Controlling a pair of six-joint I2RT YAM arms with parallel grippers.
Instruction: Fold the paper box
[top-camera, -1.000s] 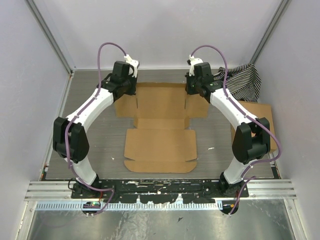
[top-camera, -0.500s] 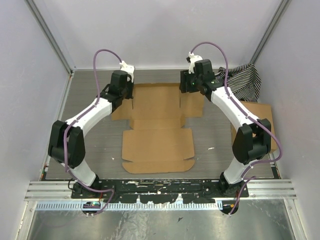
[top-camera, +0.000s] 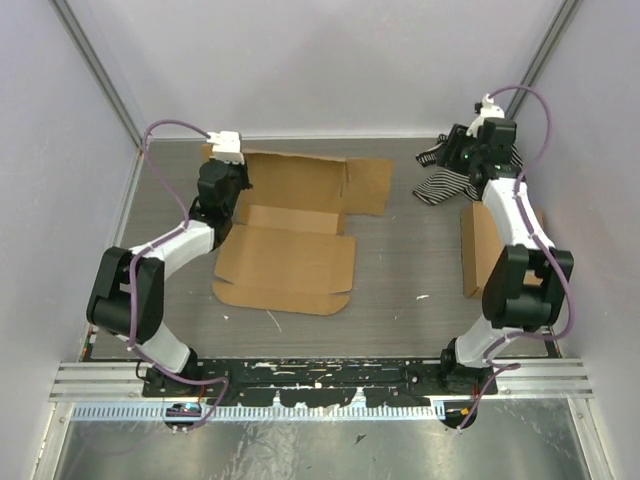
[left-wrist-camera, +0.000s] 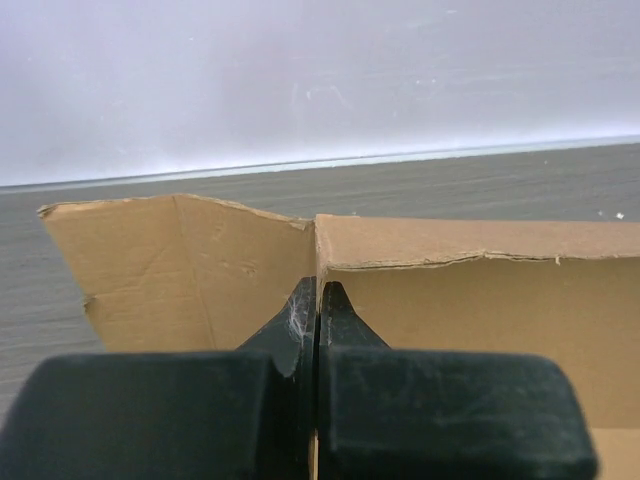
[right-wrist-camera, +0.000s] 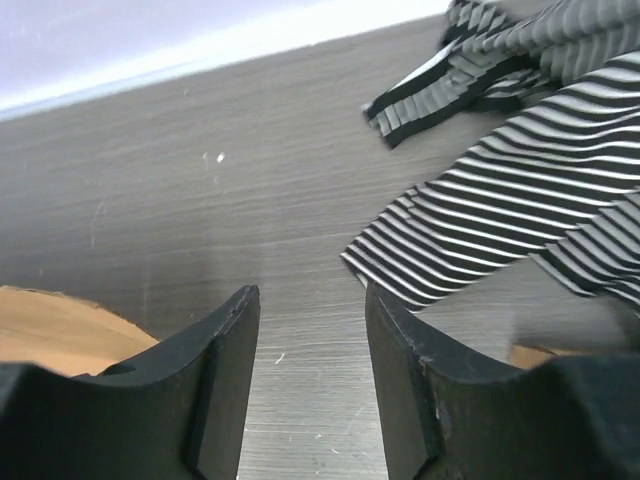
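The paper box (top-camera: 290, 240) is a partly folded brown die-cut cardboard sheet, lying slightly askew on the left half of the table. My left gripper (top-camera: 225, 200) is shut on its far left side flap. In the left wrist view the gripper (left-wrist-camera: 317, 285) pinches the cardboard (left-wrist-camera: 200, 270) where two raised panels meet. My right gripper (top-camera: 452, 162) is at the far right, away from the sheet. Its fingers (right-wrist-camera: 225, 350) stand open over bare table, with nothing between them. One corner of the sheet (right-wrist-camera: 60, 325) shows at the lower left of the right wrist view.
A black-and-white striped cloth (top-camera: 470, 165) (right-wrist-camera: 520, 220) lies bunched at the far right, just beside the right gripper. A second brown cardboard box (top-camera: 478, 250) lies under the right arm by the right wall. Walls close in on three sides.
The right gripper let go of the right flap, opened and swung right to the cloth. The left gripper, still shut, dragged the sheet left and turned it slightly.
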